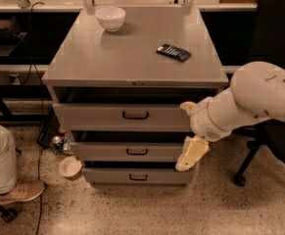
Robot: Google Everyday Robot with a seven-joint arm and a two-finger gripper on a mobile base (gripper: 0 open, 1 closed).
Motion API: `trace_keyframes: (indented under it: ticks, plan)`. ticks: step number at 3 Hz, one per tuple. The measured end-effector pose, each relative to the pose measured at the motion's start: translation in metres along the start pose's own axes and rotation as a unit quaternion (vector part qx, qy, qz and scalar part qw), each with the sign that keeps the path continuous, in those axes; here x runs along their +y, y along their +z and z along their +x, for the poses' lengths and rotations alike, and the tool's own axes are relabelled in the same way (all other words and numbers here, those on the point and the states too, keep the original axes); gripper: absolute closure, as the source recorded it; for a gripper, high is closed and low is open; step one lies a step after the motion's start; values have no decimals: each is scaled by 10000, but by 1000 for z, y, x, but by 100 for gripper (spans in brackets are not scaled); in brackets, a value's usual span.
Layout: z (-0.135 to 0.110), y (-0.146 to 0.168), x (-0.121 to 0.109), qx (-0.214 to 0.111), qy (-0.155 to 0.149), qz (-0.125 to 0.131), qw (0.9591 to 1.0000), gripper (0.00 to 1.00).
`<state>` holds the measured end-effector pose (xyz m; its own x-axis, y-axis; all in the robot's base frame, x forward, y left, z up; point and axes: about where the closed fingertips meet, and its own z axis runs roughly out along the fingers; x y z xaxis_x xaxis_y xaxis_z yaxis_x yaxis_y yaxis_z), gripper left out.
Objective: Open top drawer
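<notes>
The grey metal cabinet (132, 58) has three drawers. The top drawer (93, 117) is the widest, with a small dark loop handle (135, 115) at its centre, and a dark gap shows above its front. My gripper (192, 153) hangs cream-coloured from the white arm (249, 104), pointing down. It sits in front of the right end of the middle drawer (107, 151), below and to the right of the top drawer's handle. It holds nothing that I can see.
A white bowl (110, 17) and a dark flat device (174, 52) lie on the cabinet top. A person's leg and shoe (7, 180), a small bowl (69, 166) and a can (58, 141) are on the floor at left. A black office chair (276, 38) stands at right.
</notes>
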<state>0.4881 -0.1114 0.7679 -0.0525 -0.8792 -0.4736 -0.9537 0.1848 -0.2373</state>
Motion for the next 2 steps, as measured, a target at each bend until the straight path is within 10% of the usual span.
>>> trace_keyframes:
  ticks: [2]
  plan:
    - [4,6,-4,157,-87,31,9998,0]
